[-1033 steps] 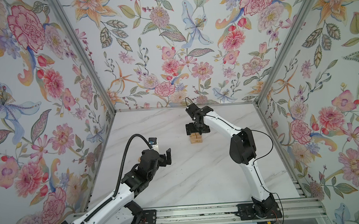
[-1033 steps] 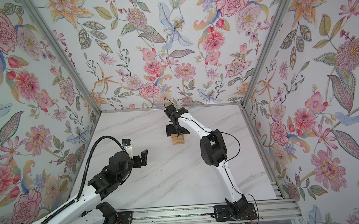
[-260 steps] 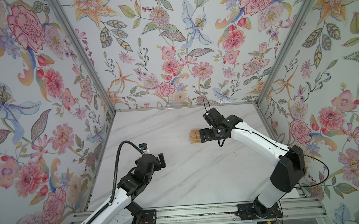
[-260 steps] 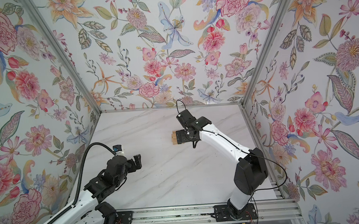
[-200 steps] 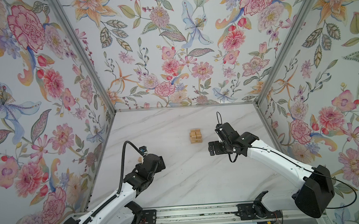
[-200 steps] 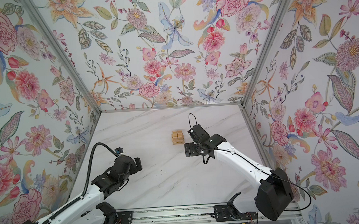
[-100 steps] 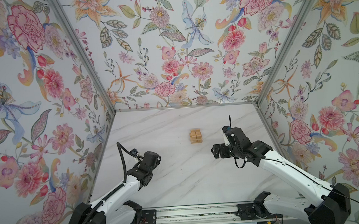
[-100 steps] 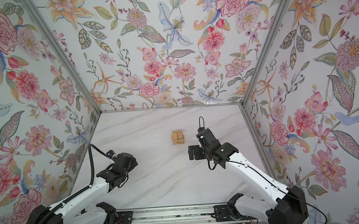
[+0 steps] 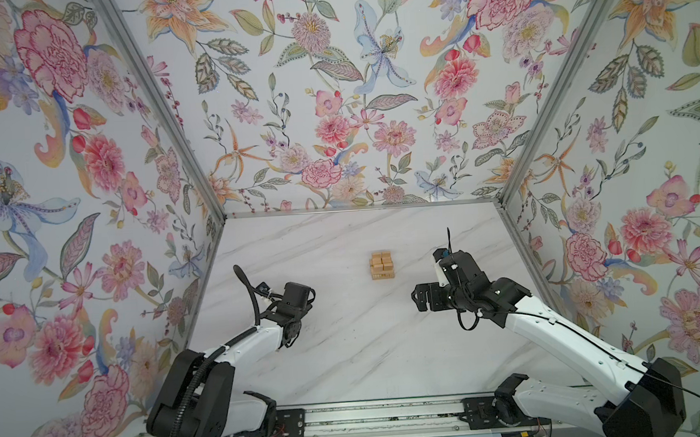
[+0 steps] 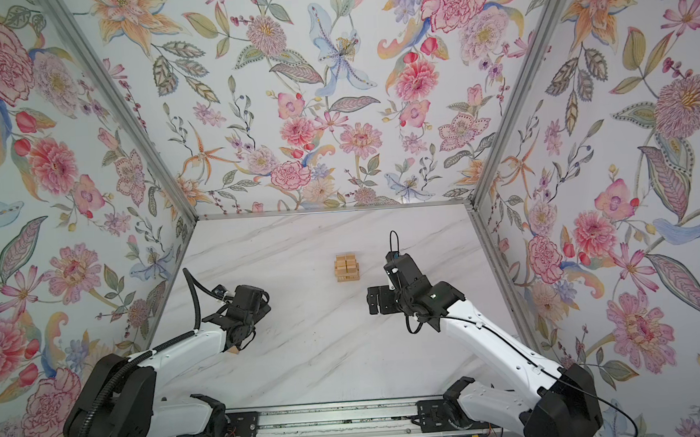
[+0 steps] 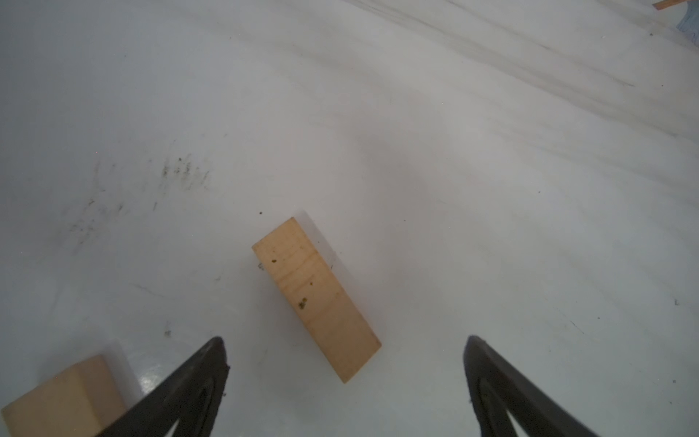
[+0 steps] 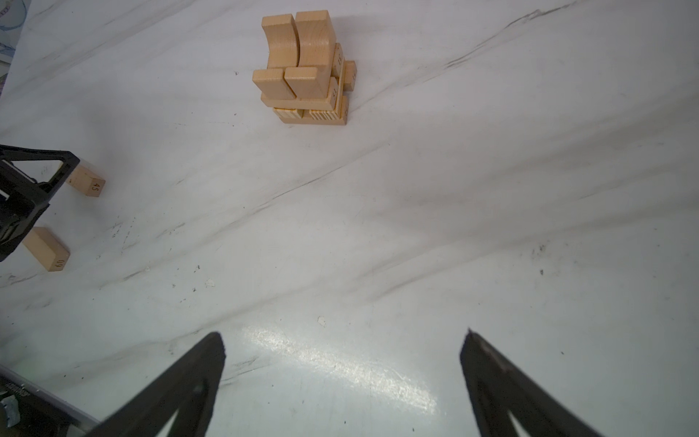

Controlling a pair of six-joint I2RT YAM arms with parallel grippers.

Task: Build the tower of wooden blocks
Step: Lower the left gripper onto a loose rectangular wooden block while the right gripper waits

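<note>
The left gripper (image 11: pixel 345 339) hangs spread and empty. A loose wood block (image 11: pixel 316 299) lies on the bench (image 11: pixel 491 189), its near end between the jaws and its long axis slanted. The tower (image 9: pixel 381 264) stands well apart, nearer the spread, empty right gripper (image 12: pixel 342 336).

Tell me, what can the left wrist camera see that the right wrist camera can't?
Only the left wrist view: a close look past the open left gripper at a plain block lying flat. Only the right wrist view: the whole tower, arch pieces on top, and the open right gripper. Both: the marble table and two loose blocks, likely the same pair.
</note>
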